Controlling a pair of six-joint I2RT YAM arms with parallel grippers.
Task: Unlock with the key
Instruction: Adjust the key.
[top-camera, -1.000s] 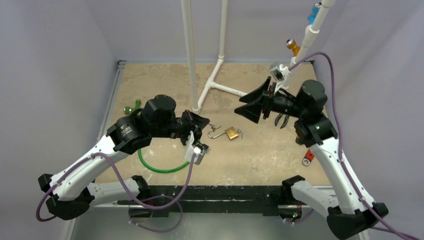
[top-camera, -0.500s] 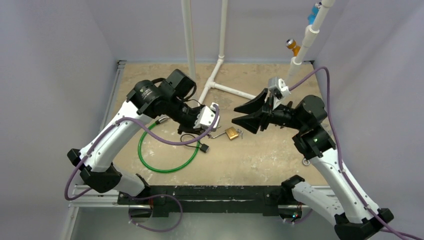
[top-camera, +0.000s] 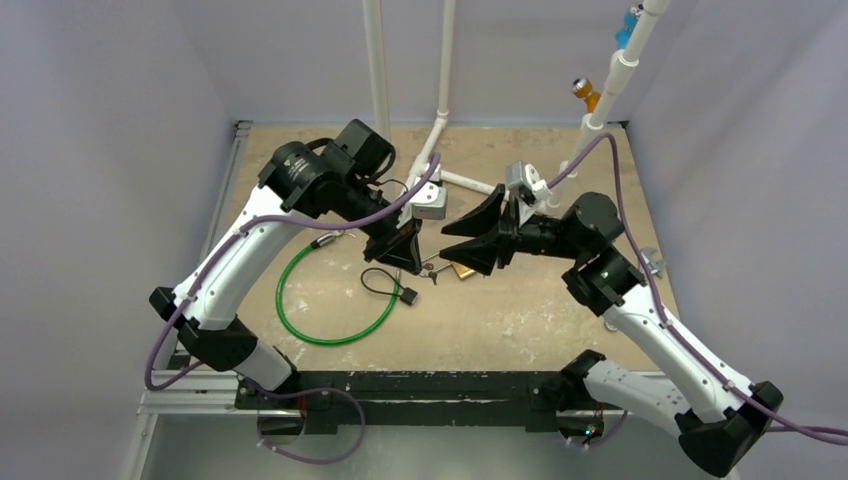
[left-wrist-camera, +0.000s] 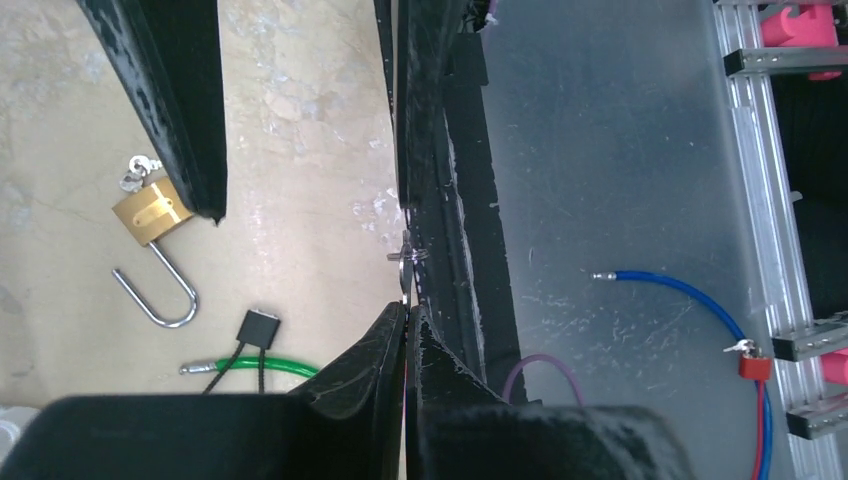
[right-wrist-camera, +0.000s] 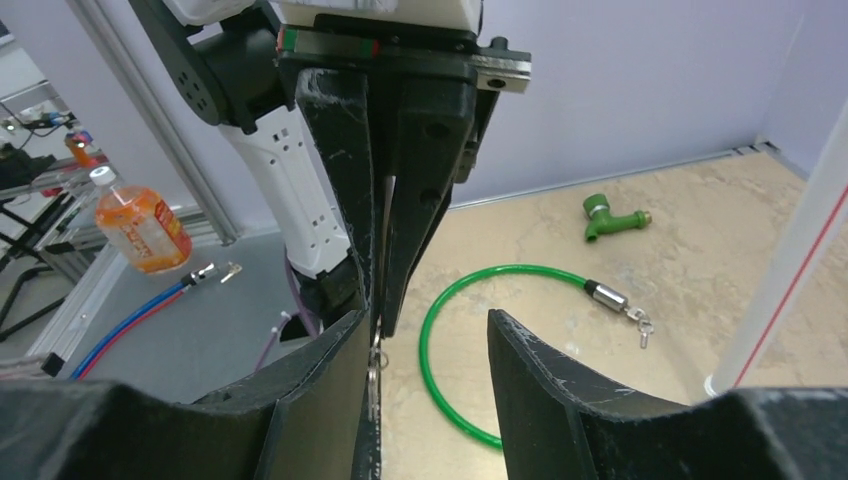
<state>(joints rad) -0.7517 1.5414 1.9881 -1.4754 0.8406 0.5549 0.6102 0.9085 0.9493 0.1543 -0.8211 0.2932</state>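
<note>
The brass padlock (left-wrist-camera: 150, 210) lies on the tan table with its steel shackle (left-wrist-camera: 160, 295) toward the green cable; a small bunch of keys (left-wrist-camera: 135, 172) sits at its other end. In the top view the padlock (top-camera: 462, 270) is half hidden under my right gripper (top-camera: 452, 243). My left gripper (left-wrist-camera: 407, 305) is shut on a thin silver key (left-wrist-camera: 405, 265) that sticks out past its tips. That key (right-wrist-camera: 374, 375) hangs just short of the fingertips of my right gripper (right-wrist-camera: 425, 330), whose jaws stand apart facing the left gripper's (top-camera: 408, 262) tips.
A green cable lock (top-camera: 330, 300) loops on the table left of the padlock, with a black tag on a cord (top-camera: 405, 293) beside it. White pipes (top-camera: 440, 130) rise at the back. A green hose fitting (right-wrist-camera: 605, 215) lies at the far left edge.
My left arm has turned its gripper, bringing the key just short of the right gripper's fingertips. The right gripper has moved left over the padlock and narrowed its jaws.
</note>
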